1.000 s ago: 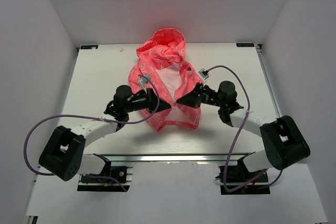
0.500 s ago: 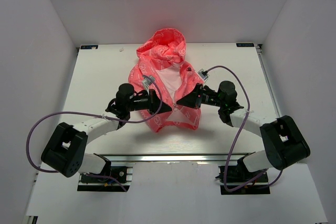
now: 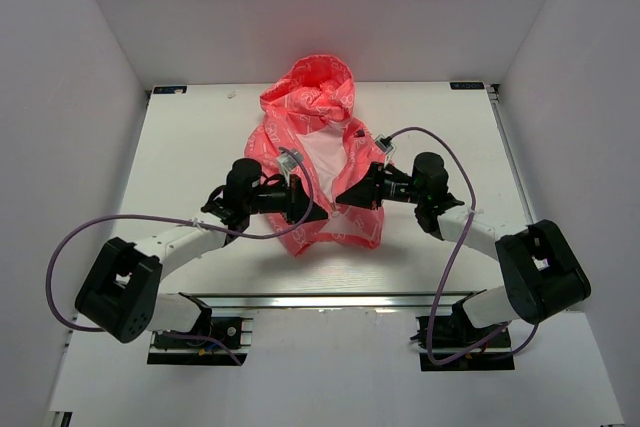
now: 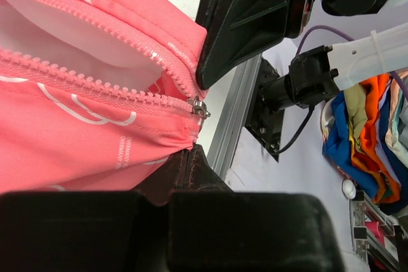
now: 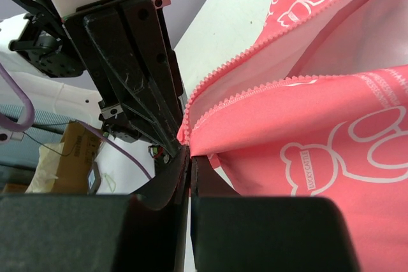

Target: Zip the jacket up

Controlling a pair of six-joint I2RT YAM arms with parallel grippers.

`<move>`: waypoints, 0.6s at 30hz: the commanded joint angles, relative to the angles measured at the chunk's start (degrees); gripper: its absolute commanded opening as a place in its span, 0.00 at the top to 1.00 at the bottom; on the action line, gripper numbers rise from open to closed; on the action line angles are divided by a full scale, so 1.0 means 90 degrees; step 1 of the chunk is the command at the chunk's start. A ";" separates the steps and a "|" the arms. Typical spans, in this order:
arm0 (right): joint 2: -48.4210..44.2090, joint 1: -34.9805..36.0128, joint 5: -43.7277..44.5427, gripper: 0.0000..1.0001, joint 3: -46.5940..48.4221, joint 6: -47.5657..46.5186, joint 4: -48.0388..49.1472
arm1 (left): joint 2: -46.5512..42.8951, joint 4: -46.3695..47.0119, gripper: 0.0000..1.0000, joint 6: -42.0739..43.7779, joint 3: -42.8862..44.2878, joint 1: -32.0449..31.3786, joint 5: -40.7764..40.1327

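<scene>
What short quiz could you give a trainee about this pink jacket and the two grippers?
1. Multiple choice: on the coral-pink hooded fabric jacket, where is the small metal zipper slider? A at the bottom end; B at the collar; C halfway up.
2. True or false: the jacket is fully zipped up.
3. Fill in: the left gripper and right gripper pinch the jacket with jaws ___.
Key: 1 A; 2 false; 3 shut.

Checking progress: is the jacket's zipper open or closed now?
Open. On the jacket, both tooth rows part from the slider, baring white lining.
</scene>
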 commanded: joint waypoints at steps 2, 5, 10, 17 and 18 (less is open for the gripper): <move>-0.0212 -0.0271 0.0533 1.00 0.0524 -0.0240 0.0348 | -0.0222 -0.1165 1.00 0.0178 -0.0155 -0.0205 0.0460; -0.0251 -0.0242 0.0162 1.00 0.0613 -0.0592 -0.0395 | -0.0291 -0.1593 0.99 0.0052 0.0078 -0.0176 -0.0048; -0.0544 -0.0067 0.0103 1.00 0.0408 -0.0924 -0.1029 | -0.0690 -0.1440 0.46 -0.0445 0.0167 -0.0136 -0.0166; -0.0632 0.0041 -0.0034 1.00 0.0096 -0.0652 -0.0652 | -0.0868 -0.0435 0.02 -0.1081 -0.0214 0.0088 -0.0557; -0.0623 0.0041 -0.0112 1.00 0.0066 -0.0468 -0.0543 | -0.0799 -0.0220 0.02 -0.1217 -0.0243 0.0166 -0.0412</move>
